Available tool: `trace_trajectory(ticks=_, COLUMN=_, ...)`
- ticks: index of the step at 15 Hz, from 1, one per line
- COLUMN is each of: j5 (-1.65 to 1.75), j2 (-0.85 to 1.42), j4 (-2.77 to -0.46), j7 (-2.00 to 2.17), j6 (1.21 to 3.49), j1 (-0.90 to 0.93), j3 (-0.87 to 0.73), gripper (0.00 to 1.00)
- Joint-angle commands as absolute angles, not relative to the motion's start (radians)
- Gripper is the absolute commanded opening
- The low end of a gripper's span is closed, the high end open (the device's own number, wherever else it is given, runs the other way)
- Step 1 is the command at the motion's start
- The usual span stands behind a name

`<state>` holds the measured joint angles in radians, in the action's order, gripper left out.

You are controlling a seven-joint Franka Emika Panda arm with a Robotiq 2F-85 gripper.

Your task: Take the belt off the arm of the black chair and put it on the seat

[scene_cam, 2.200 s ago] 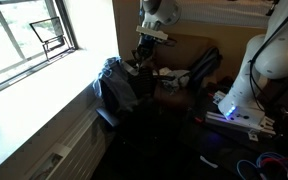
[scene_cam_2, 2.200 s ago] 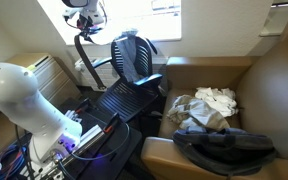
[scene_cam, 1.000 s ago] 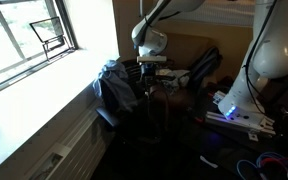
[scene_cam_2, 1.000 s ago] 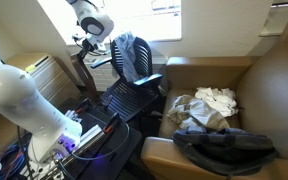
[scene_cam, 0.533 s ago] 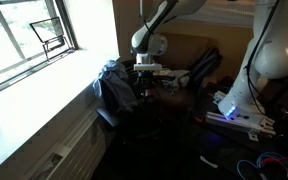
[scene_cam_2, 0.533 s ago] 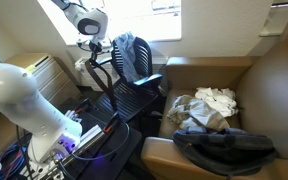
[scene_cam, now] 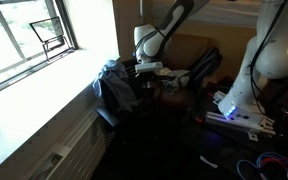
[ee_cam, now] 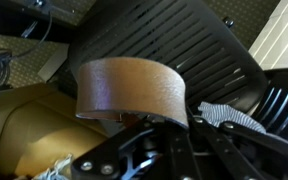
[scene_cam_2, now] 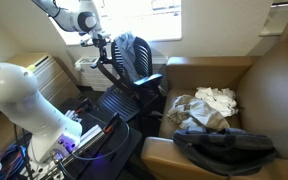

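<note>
My gripper (scene_cam_2: 100, 47) is shut on the belt (ee_cam: 129, 90), a tan leather strip that curls in a loop just ahead of the jaws (ee_cam: 156, 150) in the wrist view. In an exterior view the belt (scene_cam_2: 114, 80) hangs as a dark strap from the gripper down toward the black chair's ribbed seat (scene_cam_2: 124, 100). The seat (ee_cam: 174, 40) fills the wrist view behind the loop. A grey-blue garment (scene_cam_2: 134, 55) is draped over the black chair's backrest. In an exterior view the gripper (scene_cam: 149, 72) hovers beside that garment (scene_cam: 114, 85).
A wide brown armchair (scene_cam_2: 249, 85) stands next to the black chair, holding white cloths (scene_cam_2: 206, 103) and a black bag (scene_cam_2: 224, 150). The robot base (scene_cam_2: 24, 100) and cables (scene_cam_2: 9, 160) are close by. A window and sill (scene_cam: 34, 60) run along one side.
The gripper has come down with the belt. The belt now hangs toward the seat.
</note>
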<state>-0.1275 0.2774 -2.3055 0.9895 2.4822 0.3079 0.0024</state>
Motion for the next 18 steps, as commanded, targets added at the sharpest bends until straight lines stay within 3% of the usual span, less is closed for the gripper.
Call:
trace_trajectory(ticks=1, j5=0.13, j2=0.172, j4=-2.367, j7=1.2, j6=2.547, j1=0.332, j3=-0.044, gripper=0.01)
trace_trajectory(ticks=2, j5=0.166, j2=0.161, j4=-2.372, j7=1.279, j6=2.58, j1=0.325, j3=-0.04, gripper=0.01)
trace_trajectory(ticks=3, j5=0.11, j2=0.215, j4=-2.323, j7=1.193, j6=2.525, j1=0.284, j3=0.004, gripper=0.29)
trace_trajectory(ticks=4, j5=0.127, j2=0.204, j4=-2.325, j7=1.218, j6=2.529, j1=0.281, j3=0.007, gripper=0.05)
trace_trajectory(ticks=6, j5=0.125, j2=0.208, j4=-2.325, j7=1.216, j6=2.529, j1=0.278, j3=0.013, gripper=0.06)
trace_trajectory(ticks=7, j5=0.125, j2=0.213, j4=-2.324, j7=1.216, j6=2.529, j1=0.279, j3=0.013, gripper=0.12)
trace_trajectory(ticks=8, j5=0.125, j2=0.217, j4=-2.324, j7=1.216, j6=2.529, j1=0.279, j3=0.013, gripper=0.43)
trace_trajectory(ticks=12, j5=-0.083, j2=0.188, j4=-2.342, j7=0.987, j6=2.577, j1=0.214, j3=0.079, gripper=0.69)
trace_trajectory(ticks=15, j5=-0.074, j2=0.119, j4=-2.333, j7=0.891, j6=2.365, j1=0.2, j3=0.068, gripper=0.92)
trace_trajectory(ticks=16, j5=-0.063, j2=0.181, j4=-2.321, j7=0.947, j6=2.469, j1=0.217, j3=0.068, gripper=0.73)
trace_trajectory(ticks=18, j5=-0.064, j2=0.145, j4=-2.32, j7=0.924, j6=2.395, j1=0.203, j3=0.07, gripper=0.87)
